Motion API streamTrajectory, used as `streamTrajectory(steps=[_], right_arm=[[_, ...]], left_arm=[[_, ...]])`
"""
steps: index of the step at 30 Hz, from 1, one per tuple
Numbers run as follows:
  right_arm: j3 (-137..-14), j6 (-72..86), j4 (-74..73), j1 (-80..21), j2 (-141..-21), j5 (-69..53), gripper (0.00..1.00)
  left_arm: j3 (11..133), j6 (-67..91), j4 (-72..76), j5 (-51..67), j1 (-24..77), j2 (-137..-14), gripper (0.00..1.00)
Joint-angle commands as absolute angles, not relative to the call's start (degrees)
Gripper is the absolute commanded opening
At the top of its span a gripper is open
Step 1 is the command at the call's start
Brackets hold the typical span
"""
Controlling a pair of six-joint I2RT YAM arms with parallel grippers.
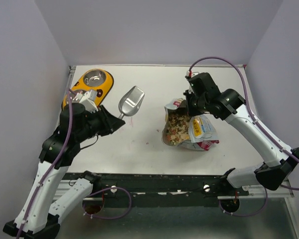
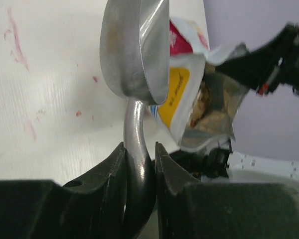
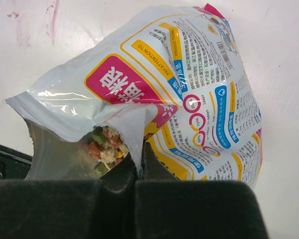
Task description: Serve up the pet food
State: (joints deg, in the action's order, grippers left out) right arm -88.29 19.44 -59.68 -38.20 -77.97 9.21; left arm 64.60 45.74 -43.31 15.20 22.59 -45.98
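Left gripper [image 2: 139, 152] clenched on the scoop [image 2: 134, 50] handle, cup aimed at the pouch [image 3: 189, 99]. Right gripper [image 3: 138, 160] pinches the pouch's torn rim, likely to keep the mouth open and steady; kibble [image 3: 105, 149] shows inside. Bare table [image 1: 144, 144] between scoop and pouch gives approach room. Double bowl [image 1: 107, 82] sits far-left by the table edge, beside the left wrist.

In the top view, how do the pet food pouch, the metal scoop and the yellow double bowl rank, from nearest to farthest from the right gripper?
1. The pet food pouch: on the right, its rim pinched by the right gripper.
2. The metal scoop: left of the pouch, its handle in the left gripper.
3. The yellow double bowl: at the far left corner.
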Motion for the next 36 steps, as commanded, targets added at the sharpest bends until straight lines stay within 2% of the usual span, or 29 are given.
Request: streamTrajectory(steps=[1, 8, 12, 19, 24, 31, 36], right_arm=[[-91.1, 17.8, -51.0, -38.0, -80.7, 13.7, 0.01], [-92.5, 14.8, -52.2, -38.1, -82.1, 11.5, 0.01], [-88.5, 10.4, -48.4, -38.1, -79.4, 15.4, 0.01], [-84.3, 9.8, -44.6, -38.1, -78.5, 11.9, 0.01], [-85.2, 9.1, -43.6, -39.7, -78.9, 12.0, 0.01], [-82.9, 6.4, -41.1, -44.0, -76.6, 16.0, 0.01], [-80.3, 7.2, -38.3, -47.6, -74.8, 17.2, 0.01]], left_arm=[[62.5, 41.6, -60.4, 24.2, 23.2, -40.1, 0.0], [63.5, 43.8, -61.4, 35.2, 24.3, -35.7, 0.0], [65.2, 49.8, -58.4, 38.8, 26.2, -37.6, 0.0], [67.5, 55.5, -57.2, 36.4, 34.8, -43.8, 0.0], [74.2, 54.2, -63.5, 32.0, 39.0, -52.3, 0.0], [77.3, 55.5, -67.3, 24.1, 40.5, -59.4, 0.0], [75.3, 56.2, -65.0, 23.5, 40.4, -63.2, 0.0]])
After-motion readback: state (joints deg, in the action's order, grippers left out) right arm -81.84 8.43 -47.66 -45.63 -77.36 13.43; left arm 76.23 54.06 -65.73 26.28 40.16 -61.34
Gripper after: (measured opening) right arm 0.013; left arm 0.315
